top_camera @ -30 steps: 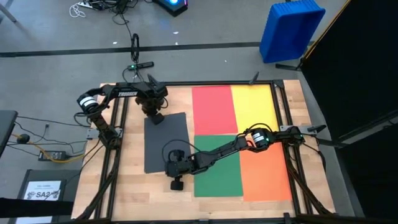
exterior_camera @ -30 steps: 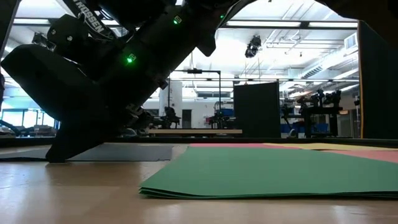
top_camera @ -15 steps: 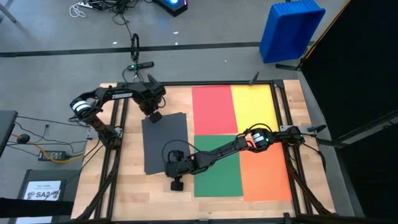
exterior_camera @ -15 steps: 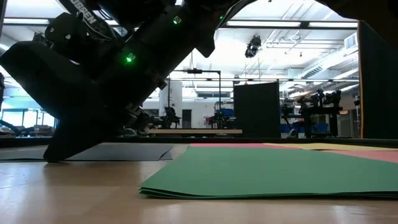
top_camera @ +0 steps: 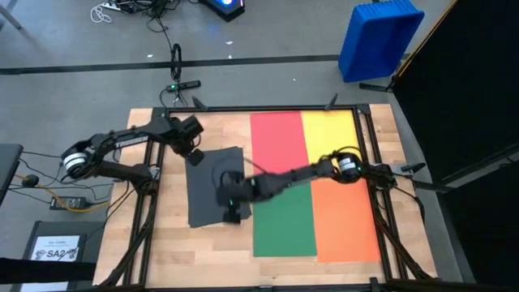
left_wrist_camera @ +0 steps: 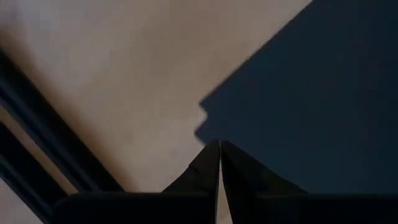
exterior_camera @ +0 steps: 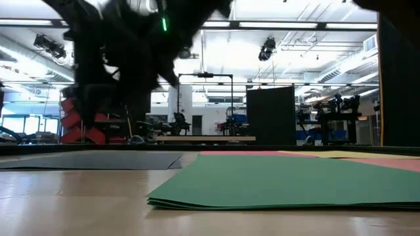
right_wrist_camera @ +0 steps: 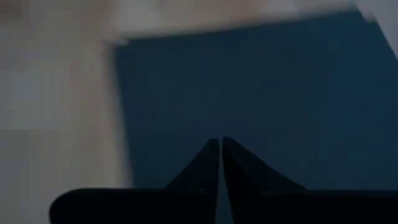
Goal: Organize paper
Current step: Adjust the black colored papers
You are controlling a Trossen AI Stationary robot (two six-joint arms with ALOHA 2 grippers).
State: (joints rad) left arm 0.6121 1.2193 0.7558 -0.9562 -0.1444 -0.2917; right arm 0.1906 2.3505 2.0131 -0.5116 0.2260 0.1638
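**Observer:** What's on your screen, starting at the left?

**Operator:** My left gripper (top_camera: 193, 152) sits at the far left corner of the dark grey sheet (top_camera: 212, 203), fingers pressed together with nothing between them. In its wrist view the fingertips (left_wrist_camera: 219, 152) meet right at that sheet's corner, with bare wood beside it.

**Observer:** And the other arm?

**Operator:** I see the right arm reaching across from the right side. My right gripper (top_camera: 231, 197) is over the dark grey sheet, near its right edge, jaws also closed and empty. I cannot tell whether it touches the paper.

**Observer:** The rest of the paper?

**Operator:** Further right, the red sheet (top_camera: 276, 143) and yellow sheet (top_camera: 331, 139) lie side by side at the far end of the table (top_camera: 169, 235). The green sheet (top_camera: 283, 224) and orange sheet (top_camera: 344, 221) lie flat nearer me, edges touching.
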